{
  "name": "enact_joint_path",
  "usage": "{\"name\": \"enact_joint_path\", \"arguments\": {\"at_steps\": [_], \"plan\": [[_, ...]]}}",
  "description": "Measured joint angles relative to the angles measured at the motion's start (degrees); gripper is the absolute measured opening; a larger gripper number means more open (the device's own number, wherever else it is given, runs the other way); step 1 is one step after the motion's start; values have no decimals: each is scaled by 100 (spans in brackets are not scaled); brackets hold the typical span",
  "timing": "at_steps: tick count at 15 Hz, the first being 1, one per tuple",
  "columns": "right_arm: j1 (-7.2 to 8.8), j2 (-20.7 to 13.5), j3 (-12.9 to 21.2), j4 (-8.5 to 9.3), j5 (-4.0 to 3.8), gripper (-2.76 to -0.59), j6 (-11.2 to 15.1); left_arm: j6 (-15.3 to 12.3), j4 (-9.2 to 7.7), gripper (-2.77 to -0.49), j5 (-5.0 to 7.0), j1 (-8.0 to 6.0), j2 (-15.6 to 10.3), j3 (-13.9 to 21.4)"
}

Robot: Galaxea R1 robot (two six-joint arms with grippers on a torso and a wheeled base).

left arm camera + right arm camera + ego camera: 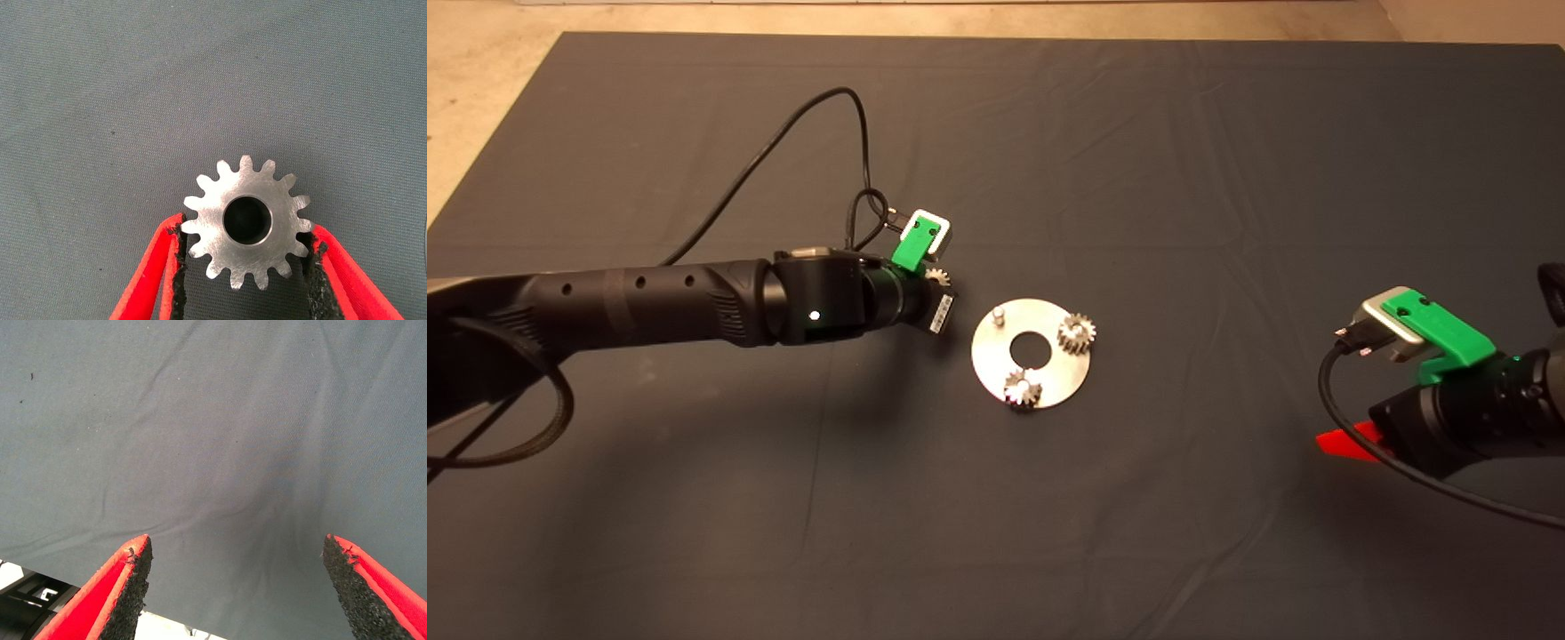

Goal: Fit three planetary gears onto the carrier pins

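From above, the left gripper (941,289) hangs over the mat (1049,133) just left of the plate (996,356), a gear (937,278) peeking out at its tip. Nearest this claw on the plate stands one bare pin (999,314); beyond it, two gears sit on the other pins — one (1077,332) on the far side of the central hole, one (1023,388) at the plate's near edge. The right gripper (1343,442) waits well off to the right. At the left wrist, the gear (247,221) is pinched by its teeth between the two pads (179,267), bore facing the camera, bare mat (200,80) behind. At the right wrist, the claw (237,573) stands wide apart and empty over the mat (220,420).
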Motion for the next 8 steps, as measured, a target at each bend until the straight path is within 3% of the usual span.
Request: {"name": "enact_joint_path", "arguments": {"at_steps": [8], "plan": [[29, 0, 1, 5, 0, -147, 0, 2, -1, -246, -1, 0, -2, 0]]}}
